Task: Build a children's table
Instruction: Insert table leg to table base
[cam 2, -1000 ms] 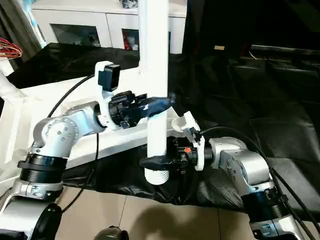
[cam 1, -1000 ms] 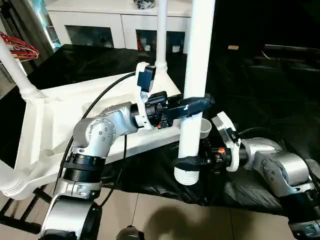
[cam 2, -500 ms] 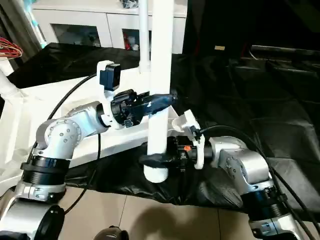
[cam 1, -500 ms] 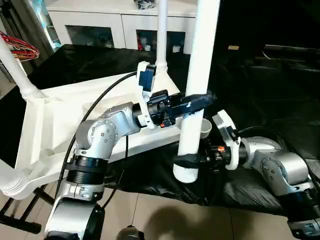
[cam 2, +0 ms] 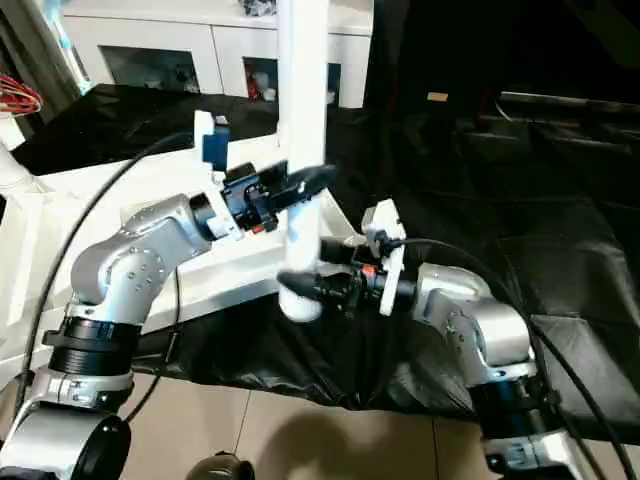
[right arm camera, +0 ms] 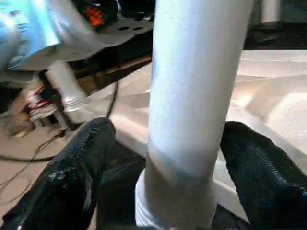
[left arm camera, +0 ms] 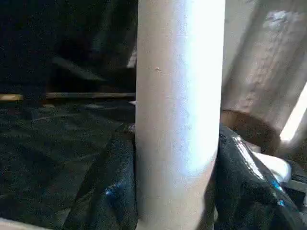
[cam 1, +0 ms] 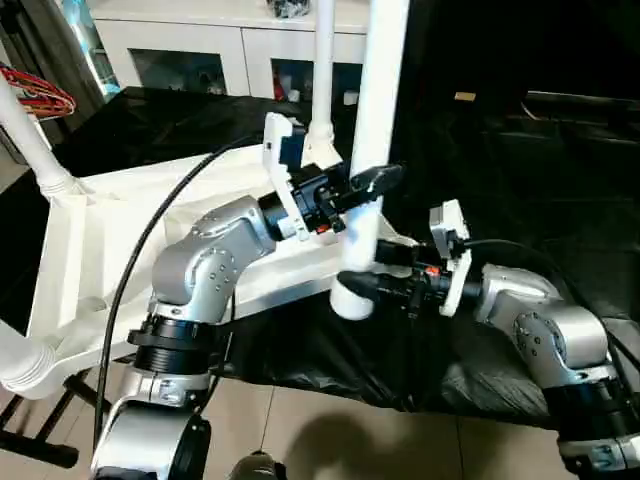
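Note:
The white tabletop (cam 1: 110, 215) lies upside down on black cloth, ribbed side up. A long white leg (cam 1: 385, 60) stands nearly upright at the tabletop's near right corner. Its lower end (cam 1: 350, 300) hangs just in front of the tabletop's edge. My left gripper (cam 1: 368, 183) is shut on this leg's shaft, with both black fingers (left arm camera: 112, 191) pressed against it. Lower down, my right gripper (cam 1: 368, 270) is open around the same leg, and its fingers (right arm camera: 76, 182) stand apart from the shaft. Other legs stand in the corners at the far left (cam 1: 30, 135) and far right (cam 1: 323, 60).
A white glass-door cabinet (cam 1: 200, 50) stands behind the work. Black cloth (cam 1: 520, 180) covers the surface to the right. A red wire object (cam 1: 40, 95) hangs at the far left. Tiled floor (cam 1: 330, 440) lies below the near edge, and another fitted leg (cam 1: 20, 370) sticks out at the near left.
The held leg has moved left and up, its lower end now closer to the tabletop's edge. My right gripper's fingers have spread away from the leg. My left arm has shifted with the leg.

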Motion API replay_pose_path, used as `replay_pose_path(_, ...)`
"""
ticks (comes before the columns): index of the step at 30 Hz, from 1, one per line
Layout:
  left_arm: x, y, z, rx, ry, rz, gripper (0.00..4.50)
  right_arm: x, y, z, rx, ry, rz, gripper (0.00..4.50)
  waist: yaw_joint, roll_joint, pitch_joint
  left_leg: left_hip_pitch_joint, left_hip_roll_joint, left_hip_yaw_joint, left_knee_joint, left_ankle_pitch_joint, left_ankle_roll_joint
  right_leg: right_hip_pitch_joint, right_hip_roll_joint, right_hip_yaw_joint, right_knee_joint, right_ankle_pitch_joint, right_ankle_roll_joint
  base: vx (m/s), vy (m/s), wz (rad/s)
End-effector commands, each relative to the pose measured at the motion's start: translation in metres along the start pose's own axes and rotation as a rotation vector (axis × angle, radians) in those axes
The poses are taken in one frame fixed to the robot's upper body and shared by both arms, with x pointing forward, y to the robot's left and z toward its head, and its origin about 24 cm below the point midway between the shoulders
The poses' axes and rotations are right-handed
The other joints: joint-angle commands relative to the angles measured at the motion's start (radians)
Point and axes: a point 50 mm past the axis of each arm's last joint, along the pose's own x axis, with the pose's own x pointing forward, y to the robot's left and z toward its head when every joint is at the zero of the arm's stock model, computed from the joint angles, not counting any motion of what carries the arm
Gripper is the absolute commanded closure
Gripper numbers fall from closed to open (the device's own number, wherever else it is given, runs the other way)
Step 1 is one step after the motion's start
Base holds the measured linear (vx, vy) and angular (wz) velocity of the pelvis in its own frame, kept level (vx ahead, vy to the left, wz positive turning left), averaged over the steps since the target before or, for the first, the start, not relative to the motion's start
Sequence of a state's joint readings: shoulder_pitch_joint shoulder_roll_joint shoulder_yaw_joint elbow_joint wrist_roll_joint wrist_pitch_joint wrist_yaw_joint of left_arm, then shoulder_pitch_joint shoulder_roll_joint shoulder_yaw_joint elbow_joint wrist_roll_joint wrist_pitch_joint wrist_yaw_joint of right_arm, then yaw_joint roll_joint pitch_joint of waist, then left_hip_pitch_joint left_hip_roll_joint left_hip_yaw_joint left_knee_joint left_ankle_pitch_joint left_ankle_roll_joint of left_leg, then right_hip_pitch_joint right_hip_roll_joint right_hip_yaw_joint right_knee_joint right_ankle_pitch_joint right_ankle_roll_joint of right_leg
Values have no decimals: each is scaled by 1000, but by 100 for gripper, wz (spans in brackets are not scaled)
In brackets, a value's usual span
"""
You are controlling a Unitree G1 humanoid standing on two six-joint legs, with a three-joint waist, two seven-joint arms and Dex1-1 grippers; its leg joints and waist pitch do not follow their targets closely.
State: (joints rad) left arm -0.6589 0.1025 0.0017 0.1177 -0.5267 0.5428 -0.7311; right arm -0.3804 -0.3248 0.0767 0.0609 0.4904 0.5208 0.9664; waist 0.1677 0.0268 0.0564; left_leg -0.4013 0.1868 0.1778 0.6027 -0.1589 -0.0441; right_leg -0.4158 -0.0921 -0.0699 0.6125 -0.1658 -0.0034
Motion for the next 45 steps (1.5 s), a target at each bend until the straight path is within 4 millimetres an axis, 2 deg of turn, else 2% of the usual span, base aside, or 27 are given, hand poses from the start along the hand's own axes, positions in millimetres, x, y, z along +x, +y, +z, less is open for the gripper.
replay_pose_path(1,3,-6,7,54,-24,15,267,-3,-1,4,-29,-25,-44,35,-2,-18,-80,21,37,-14,-69,-194,7,53,-56,37,-71,-253,-146,0,0,0)
replay_pose_path(6,6,-9,5,78,-19,19,267,-1,0,5,-25,-32,-53,0,-2,-17,-78,20,36,-13,-70,-201,12,52,-55,38,-74,-268,-140,0,0,0)
replay_pose_path(13,9,-10,4,93,-21,37,267,0,-7,8,-45,4,-100,0,-2,-24,-80,18,35,-13,-68,-181,13,54,-54,38,-71,-252,-140,0,0,0)
replay_pose_path(17,9,-11,5,97,-22,40,267,0,-11,8,-53,27,-136,0,-1,-24,-79,19,34,-12,-67,-177,15,52,-55,38,-71,-255,-144,0,0,0)
replay_pose_path(26,11,-10,6,106,-24,69,267,0,-9,8,-14,57,-96,0,-1,-24,-79,20,35,-13,-68,-189,14,54,-53,37,-71,-252,-141,0,0,0)
replay_pose_path(34,15,-8,7,109,-30,93,267,-3,-11,10,-35,79,-91,0,0,-30,-79,19,34,-12,-66,-175,16,55,-55,37,-70,-242,-142,0,0,0)
replay_pose_path(36,15,-8,6,107,-29,97,267,-3,-13,10,-24,97,-103,0,0,-30,-80,19,35,-12,-65,-171,16,55,-55,37,-69,-233,-145,0,0,0)
replay_pose_path(37,15,-8,6,106,-28,99,267,-3,-13,10,-22,103,-105,0,1,-23,-80,20,35,-14,-66,-171,15,54,-54,37,-67,-226,-149,0,0,0)
replay_pose_path(38,15,-8,6,106,-26,101,267,-3,-13,11,-15,105,-101,0,-1,-27,-80,20,35,-12,-65,-177,14,54,-54,37,-69,-225,-149,0,0,0)
replay_pose_path(39,16,-8,6,107,-23,103,267,-3,-13,11,-8,111,-98,0,0,-27,-80,19,35,-13,-66,-178,14,55,-53,37,-69,-223,-152,0,0,0)
replay_pose_path(40,16,-8,6,108,-21,103,267,-3,-13,11,2,116,-99,0,0,-33,-79,19,35,-12,-67,-181,14,56,-54,37,-70,-230,-150,0,0,0)
replay_pose_path(42,16,-8,6,110,-19,106,267,-3,-14,11,11,118,-97,0,1,-36,-79,20,36,-12,-67,-179,15,55,-55,37,-69,-237,-149,0,0,0)
replay_pose_path(43,16,-7,6,111,-19,109,267,-3,-14,11,12,119,-95,0,2,-33,-79,20,36,-13,-67,-178,13,54,-55,37,-68,-240,-148,0,0,0)
replay_pose_path(45,17,-7,5,110,-20,118,267,-3,-13,11,15,123,-88,0,1,-34,-79,20,36,-13,-67,-179,12,54,-55,37,-69,-238,-147,0,0,0)
